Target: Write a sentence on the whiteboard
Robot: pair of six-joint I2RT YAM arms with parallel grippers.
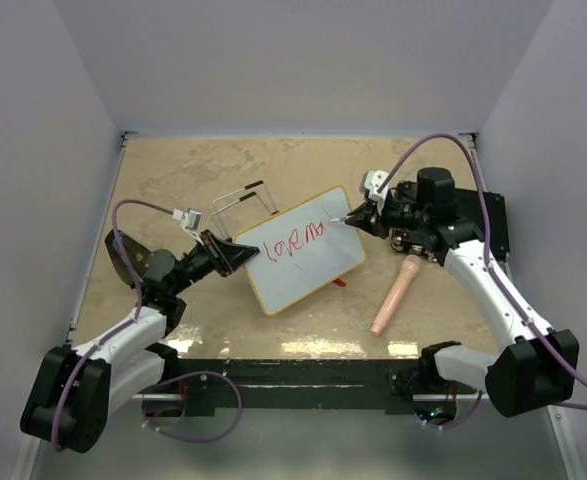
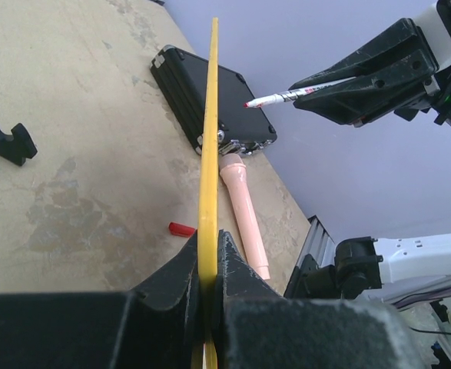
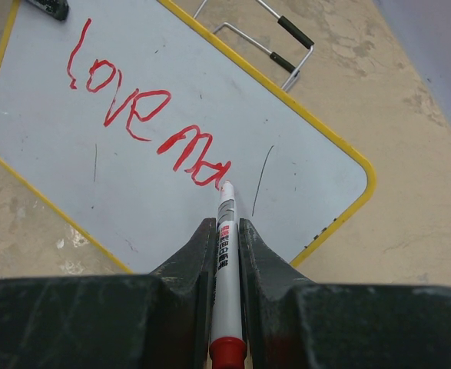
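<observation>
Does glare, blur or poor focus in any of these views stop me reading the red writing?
Top view: glare streaks along the near edge of the table, writing small yet readable. Left wrist view: whiteboard seen edge-on, no writing visible, left fingers soft. Right wrist view: writing sharp, no glare; right fingers around the marker slightly soft.

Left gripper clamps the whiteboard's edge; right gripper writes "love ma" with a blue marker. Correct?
No: the right gripper writes "love ma" with a red marker, not blue; the right wrist view shows it. The left gripper does clamp the edge of the whiteboard.
</observation>
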